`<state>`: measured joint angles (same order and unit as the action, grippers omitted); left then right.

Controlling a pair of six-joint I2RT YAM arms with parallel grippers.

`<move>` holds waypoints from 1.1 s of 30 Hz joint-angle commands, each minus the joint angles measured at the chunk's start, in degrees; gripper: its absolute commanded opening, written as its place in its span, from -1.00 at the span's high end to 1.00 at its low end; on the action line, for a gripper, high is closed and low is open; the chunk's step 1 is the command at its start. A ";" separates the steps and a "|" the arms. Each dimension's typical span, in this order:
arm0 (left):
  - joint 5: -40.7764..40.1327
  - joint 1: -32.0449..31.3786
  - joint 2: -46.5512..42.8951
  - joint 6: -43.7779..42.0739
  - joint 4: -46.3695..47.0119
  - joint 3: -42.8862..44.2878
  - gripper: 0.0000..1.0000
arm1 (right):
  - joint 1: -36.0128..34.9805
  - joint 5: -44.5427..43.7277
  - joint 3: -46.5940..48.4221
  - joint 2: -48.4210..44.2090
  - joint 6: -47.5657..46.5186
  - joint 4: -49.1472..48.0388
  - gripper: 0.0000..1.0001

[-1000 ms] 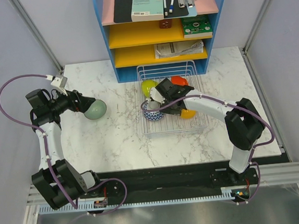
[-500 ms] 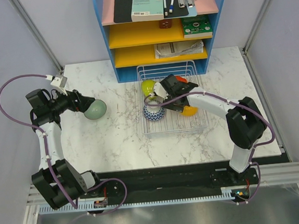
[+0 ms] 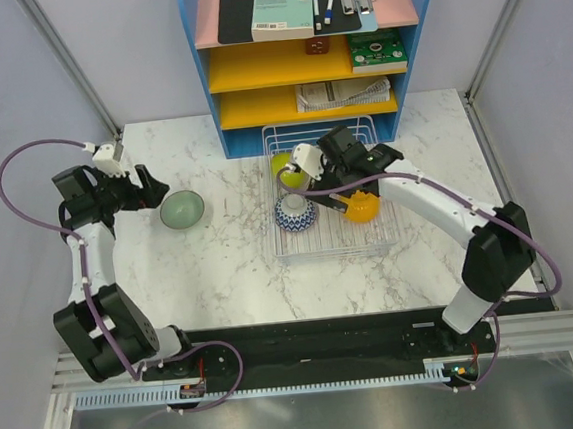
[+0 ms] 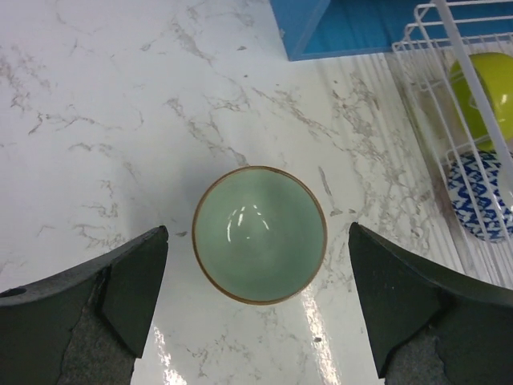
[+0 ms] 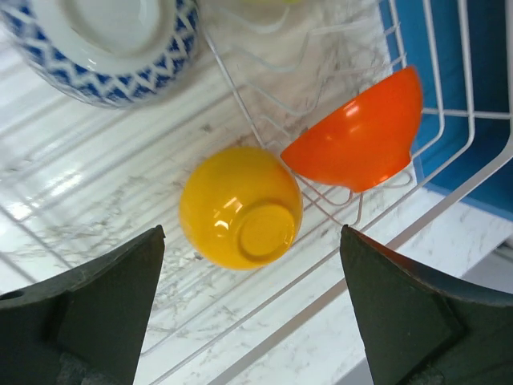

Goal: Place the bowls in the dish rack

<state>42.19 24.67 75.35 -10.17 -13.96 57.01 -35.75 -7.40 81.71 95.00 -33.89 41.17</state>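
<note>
A pale mint bowl [image 3: 182, 210] stands upright on the marble table, left of the dish rack [image 3: 330, 254]. My left gripper [image 3: 156, 196] is open and empty just left of it. In the left wrist view the bowl [image 4: 258, 234] lies between and beyond my spread fingertips [image 4: 152, 249], not touched. The rack holds a lime-green bowl [image 3: 284, 166], a blue-white patterned bowl [image 3: 294, 213] and a yellow-orange bowl [image 3: 360, 208], the last two upside down. My right gripper [image 3: 341, 185] hovers open above the yellow bowl [image 5: 240, 207]. An orange bowl [image 5: 361, 136] leans on the rack wires [image 5: 449, 200].
A blue-and-yellow shelf unit [image 3: 303, 62] stands right behind the rack. Grey enclosure walls close in the table on the left and right. The rack's wire edge [image 4: 449, 48] shows at the right of the left wrist view, with the lime-green bowl [image 4: 485, 92] inside.
My left gripper drew back left from the mint bowl, which now sits upright. My right gripper rose over the yellow bowl.
</note>
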 commanded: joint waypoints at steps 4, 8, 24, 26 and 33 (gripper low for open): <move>-9.93 0.21 9.71 -1.86 -7.39 9.24 -0.99 | -2.04 13.20 5.65 -8.42 5.15 2.60 -0.95; -13.80 0.12 16.39 -2.48 -9.07 11.10 -0.99 | -4.68 13.73 5.48 -10.53 6.20 2.69 -0.95; -23.91 -6.91 25.28 -5.38 -11.36 13.74 -0.84 | -8.20 14.08 1.61 -13.70 6.82 1.28 -0.95; -24.61 -7.53 25.98 -5.56 -11.36 13.83 -0.77 | -8.37 14.08 1.26 -13.79 6.82 1.02 -0.95; -24.79 -7.97 27.39 -5.65 -11.71 14.18 -0.52 | -9.16 14.17 0.73 -13.88 6.91 0.67 -0.95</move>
<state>18.59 16.86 102.13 -13.80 -25.41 68.73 -44.27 5.72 82.83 83.29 -27.64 43.72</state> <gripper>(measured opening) 0.776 0.976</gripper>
